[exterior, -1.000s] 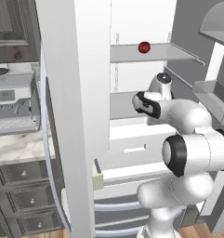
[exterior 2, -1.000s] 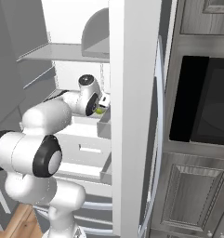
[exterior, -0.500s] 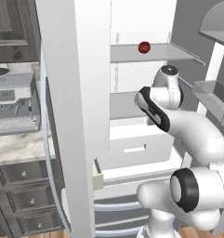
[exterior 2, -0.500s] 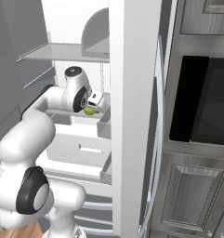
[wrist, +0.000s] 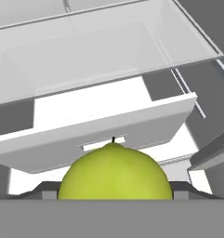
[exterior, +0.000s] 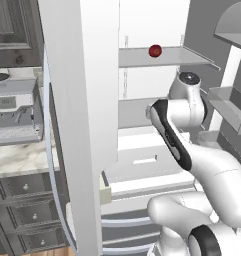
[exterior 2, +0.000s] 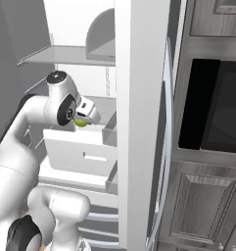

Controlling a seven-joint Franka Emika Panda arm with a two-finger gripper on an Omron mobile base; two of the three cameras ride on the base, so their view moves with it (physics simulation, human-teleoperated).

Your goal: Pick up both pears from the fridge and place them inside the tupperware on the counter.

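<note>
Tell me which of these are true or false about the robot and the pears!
1. The gripper is holding the yellow-green pear. True.
2. The red pear sits on a shelf inside the fridge. True.
3. The red pear lies on the counter next to the coffee machine. False: it is up on a fridge shelf, and no pear is on the counter.
4. Both fridge doors are closed. False: the fridge stands open, with its shelves and white drawer showing.
5. The yellow-green pear is purple. False: it is yellow-green.
</note>
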